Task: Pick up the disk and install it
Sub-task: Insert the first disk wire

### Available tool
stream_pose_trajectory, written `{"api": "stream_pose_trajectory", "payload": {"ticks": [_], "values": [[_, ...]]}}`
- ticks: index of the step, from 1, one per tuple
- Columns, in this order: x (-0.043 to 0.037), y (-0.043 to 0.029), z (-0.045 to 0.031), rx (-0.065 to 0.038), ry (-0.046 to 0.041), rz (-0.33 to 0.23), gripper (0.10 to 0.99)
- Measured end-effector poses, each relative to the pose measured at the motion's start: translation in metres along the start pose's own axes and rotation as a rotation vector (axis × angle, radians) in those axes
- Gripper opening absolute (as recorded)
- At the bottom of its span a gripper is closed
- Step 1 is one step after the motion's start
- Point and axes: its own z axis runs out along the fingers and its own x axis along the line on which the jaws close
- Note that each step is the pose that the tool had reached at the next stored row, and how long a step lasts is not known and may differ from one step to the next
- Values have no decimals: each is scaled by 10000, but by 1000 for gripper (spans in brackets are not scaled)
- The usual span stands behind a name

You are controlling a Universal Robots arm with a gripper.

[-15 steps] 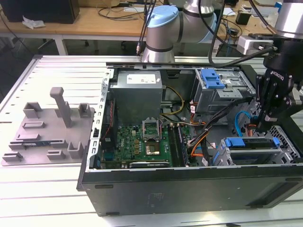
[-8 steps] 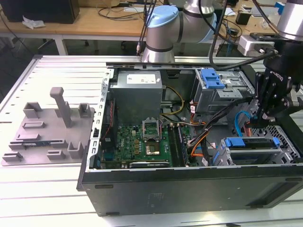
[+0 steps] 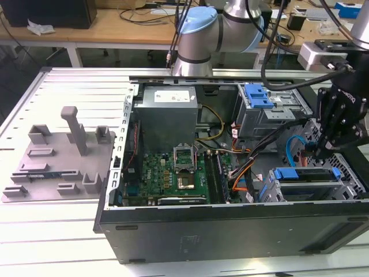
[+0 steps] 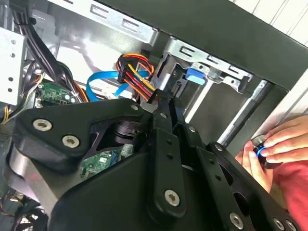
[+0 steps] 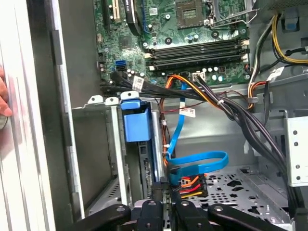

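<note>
gripper (image 5: pixel 166 209) jaws drawn together, holding the end of the blue cable | disk (image 5: pixel 137 126) sits slotted in the drive cage (image 5: pixel 91 144) just ahead; I judge it dense, stiff, shock-shy (grip the blue frame, not the label) | motherboard (image 5: pixel 192 29) beyond
</note>
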Motion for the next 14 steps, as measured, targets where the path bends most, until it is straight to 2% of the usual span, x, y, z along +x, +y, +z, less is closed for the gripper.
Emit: {"api": "stream_pose_trajectory", "payload": {"ticks": [2, 3, 5, 7, 11, 14], "values": [[29, 0, -11, -7, -72, -8, 169], [48, 2, -10, -13, -149, -37, 169], [58, 6, -9, -10, -211, -122, 169], [68, 11, -8, -1, -311, -307, 169], [86, 17, -6, 12, -397, -513, 169], [182, 8, 5, 17, -427, -601, 169]]}}
